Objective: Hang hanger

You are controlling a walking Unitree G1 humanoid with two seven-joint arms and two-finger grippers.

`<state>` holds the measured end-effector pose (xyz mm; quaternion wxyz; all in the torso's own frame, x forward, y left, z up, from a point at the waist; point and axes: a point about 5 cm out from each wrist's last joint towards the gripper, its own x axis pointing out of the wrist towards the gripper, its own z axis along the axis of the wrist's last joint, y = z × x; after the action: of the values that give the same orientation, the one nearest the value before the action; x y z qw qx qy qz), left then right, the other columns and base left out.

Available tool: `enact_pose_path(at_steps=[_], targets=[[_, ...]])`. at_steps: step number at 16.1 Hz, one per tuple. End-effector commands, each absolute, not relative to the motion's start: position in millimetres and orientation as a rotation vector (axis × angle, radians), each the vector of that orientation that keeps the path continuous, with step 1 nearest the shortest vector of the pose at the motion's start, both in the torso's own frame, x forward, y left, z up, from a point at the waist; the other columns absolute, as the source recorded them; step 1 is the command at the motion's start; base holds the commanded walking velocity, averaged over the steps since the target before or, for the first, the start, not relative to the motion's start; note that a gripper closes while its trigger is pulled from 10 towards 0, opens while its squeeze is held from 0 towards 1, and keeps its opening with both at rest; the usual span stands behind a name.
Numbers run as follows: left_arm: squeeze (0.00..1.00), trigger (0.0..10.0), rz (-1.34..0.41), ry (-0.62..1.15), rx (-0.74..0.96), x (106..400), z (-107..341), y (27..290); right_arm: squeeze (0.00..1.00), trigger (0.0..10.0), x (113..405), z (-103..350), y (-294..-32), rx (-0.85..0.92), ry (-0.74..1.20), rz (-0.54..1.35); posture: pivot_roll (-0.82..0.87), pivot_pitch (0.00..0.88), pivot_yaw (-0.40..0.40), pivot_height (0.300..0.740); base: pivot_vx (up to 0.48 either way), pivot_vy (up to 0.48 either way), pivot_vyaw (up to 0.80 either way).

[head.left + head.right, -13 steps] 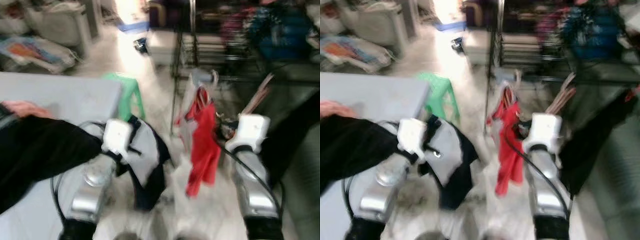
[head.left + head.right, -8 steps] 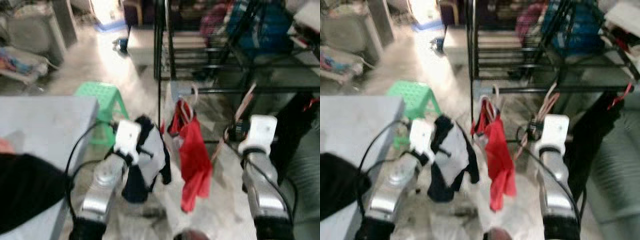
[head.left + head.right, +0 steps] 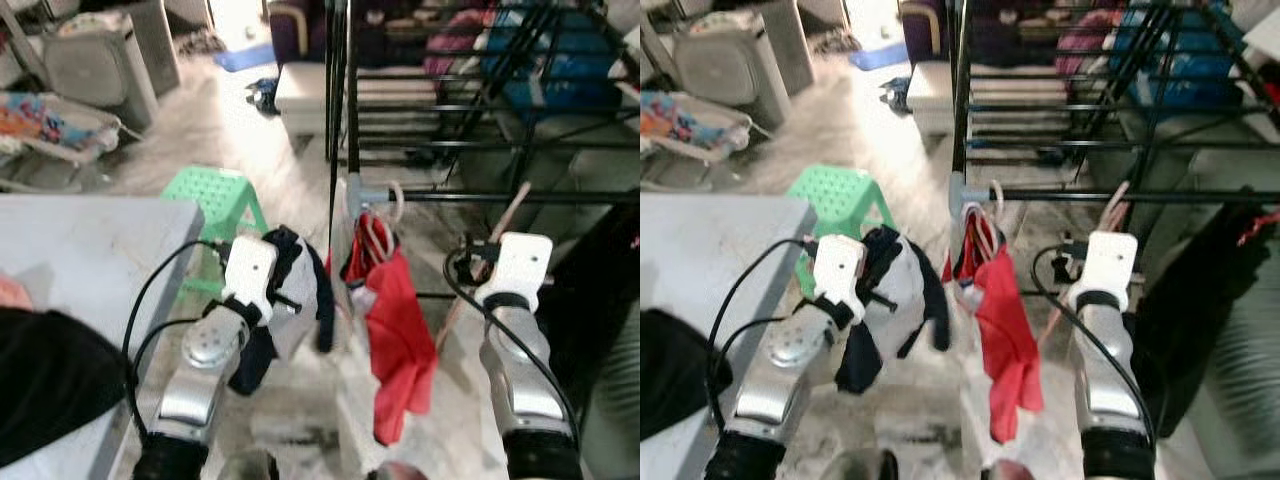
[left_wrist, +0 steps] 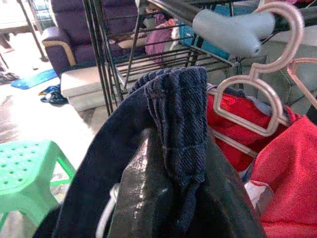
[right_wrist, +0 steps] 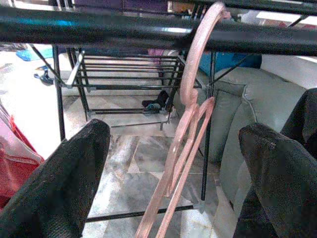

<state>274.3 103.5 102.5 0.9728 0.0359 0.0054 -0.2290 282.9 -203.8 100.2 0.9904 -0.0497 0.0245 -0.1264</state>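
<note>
My left gripper (image 4: 163, 198) is shut on a hanger with a navy and white garment (image 3: 300, 300), and the cloth drapes over its fingers. It hangs just left of the rack's upright post, below the black rail (image 3: 500, 197) and its grey joint (image 4: 233, 32). Pink hangers carrying a red garment (image 3: 395, 320) hang from the rail beside that joint. My right gripper (image 5: 173, 144) is open under the rail. An empty pink hanger (image 5: 190, 114) hooked on the rail dangles between its fingers (image 5: 64, 183) without touching them.
A green plastic stool (image 3: 215, 195) stands by the grey table (image 3: 90, 240), which bears a black cloth (image 3: 50, 370). A black garment (image 3: 600, 290) hangs at the right in front of a grey sofa (image 3: 610, 420). Lower rack bars (image 3: 450, 105) lie behind the rail.
The camera has swung and steadied, so the rack sits nearer the middle. My left arm with the dark garment has come closer to the rack's post.
</note>
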Motion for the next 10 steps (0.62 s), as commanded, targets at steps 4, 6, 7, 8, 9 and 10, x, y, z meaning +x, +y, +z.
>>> enact_pose_path(at_steps=[4,6,7,8,9,10], targets=[[0.0,10.0,-0.456,-0.01,0.081,276.3,109.4,106.8,0.0,10.0,283.4,93.0,-205.8,-0.122,0.109,-0.285,-0.01,0.018,0.015,0.74,0.0,0.0,0.0],[0.0,10.0,-0.465,-0.003,0.085,275.8,108.4,105.7,0.0,10.0,282.6,81.5,-205.7,-0.08,0.184,-0.277,-0.01,0.018,0.015,0.74,0.0,0.0,0.0],[0.0,10.0,-0.474,0.003,0.087,275.8,107.5,104.6,0.0,10.0,282.2,68.4,-201.7,-0.037,0.266,-0.242,-0.01,0.018,0.015,0.74,0.0,0.0,0.0],[0.0,10.0,-0.477,0.005,0.088,275.8,107.1,104.0,0.0,10.0,282.4,62.8,-199.7,-0.021,0.3,-0.224,-0.01,0.018,0.015,0.74,0.0,0.0,0.0],[0.0,10.0,-0.483,0.009,0.089,275.8,106.5,103.2,0.0,10.0,284.0,53.4,-193.8,-0.031,0.371,-0.155,-0.01,0.018,0.015,0.74,0.0,0.0,0.0],[0.0,10.0,-0.485,0.011,0.09,275.3,106.4,103.0,0.0,10.0,284.0,51.0,-192.5,-0.021,0.381,-0.154,-0.01,0.021,0.016,0.74,0.0,0.0,0.0]])
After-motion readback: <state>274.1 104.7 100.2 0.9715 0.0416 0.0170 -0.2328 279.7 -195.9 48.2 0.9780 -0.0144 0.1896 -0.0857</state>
